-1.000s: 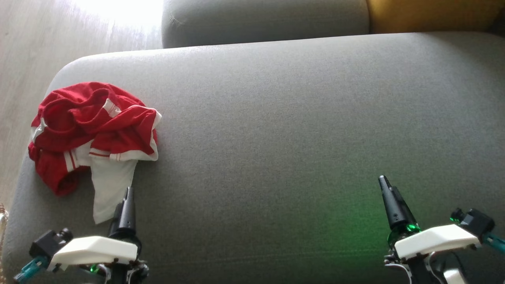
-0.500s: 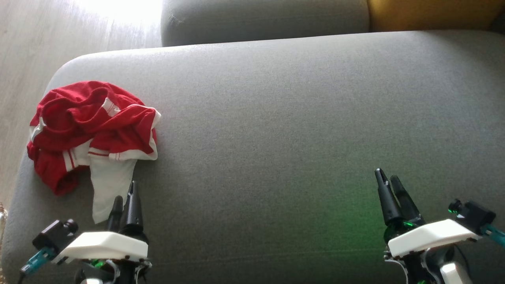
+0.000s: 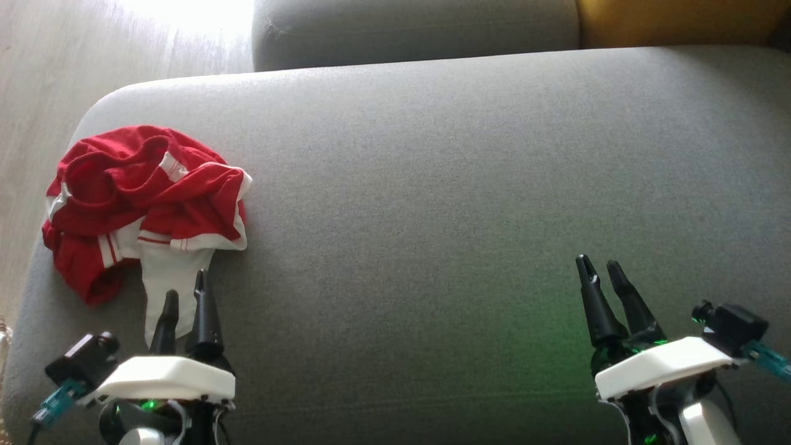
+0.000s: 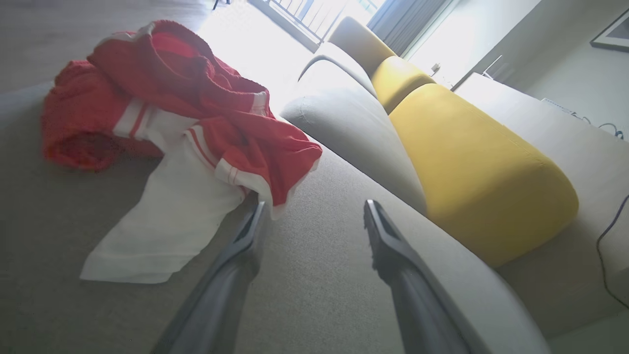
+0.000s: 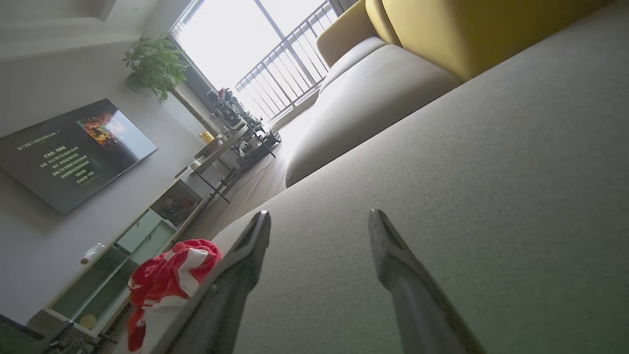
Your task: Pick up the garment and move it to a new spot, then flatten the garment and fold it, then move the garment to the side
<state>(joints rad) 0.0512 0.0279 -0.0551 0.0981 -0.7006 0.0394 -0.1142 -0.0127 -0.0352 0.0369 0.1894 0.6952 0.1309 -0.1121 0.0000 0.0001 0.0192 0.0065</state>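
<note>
Left gripper (image 3: 185,285) and right gripper (image 3: 598,262), both released, over the grey seat cushion (image 3: 432,185); the crumpled red-and-white garment (image 3: 145,198) lies at its left end.
The left jaws are spread wide and empty, tips just beside the garment's white flap; contact cannot be told. The right jaws, equally spread, hold nothing, well apart from the garment.

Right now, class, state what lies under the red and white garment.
The garment lies crumpled on the grey sofa cushion. Whatever might sit beneath its folds is covered and cannot be seen.
</note>
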